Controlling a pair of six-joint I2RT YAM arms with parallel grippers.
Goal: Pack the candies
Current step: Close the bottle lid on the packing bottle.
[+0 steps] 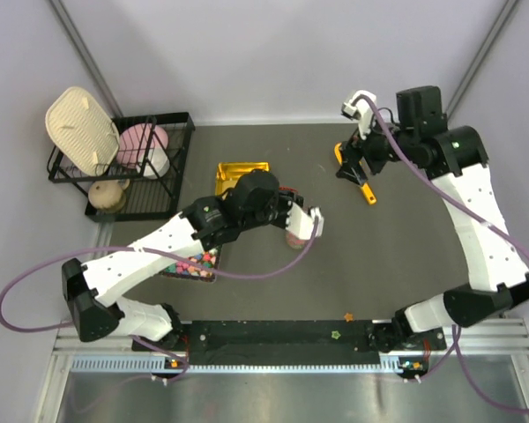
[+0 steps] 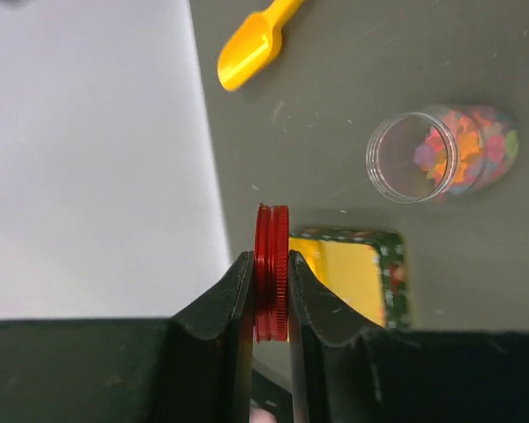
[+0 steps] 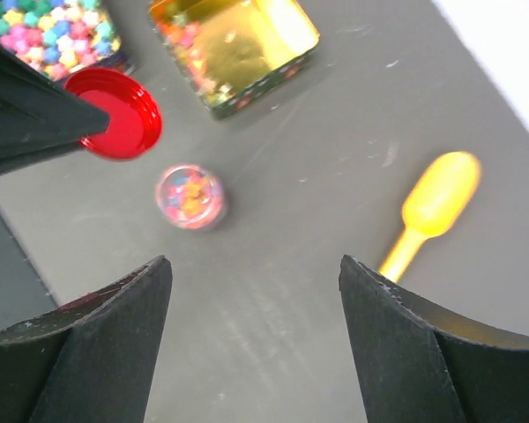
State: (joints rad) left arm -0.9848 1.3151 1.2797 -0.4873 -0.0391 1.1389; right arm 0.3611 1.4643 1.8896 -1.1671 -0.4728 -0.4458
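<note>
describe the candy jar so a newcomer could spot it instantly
On the dark tabletop, look just on the near side of the open gold tin. The jar stands upright there: small, round, clear, partly filled with tiny mixed-colour candies. It is the only see-through container, and its mouth is open; the left gripper holds a red lid high above the table.

My left pincer, pinching the red lid, is hanging high, well clear of the open jar mid-table. The gold tin is crowding its far side, the yellow scoop is lying toward the far right corner; between jar and scoop bare mat is giving room.
</note>
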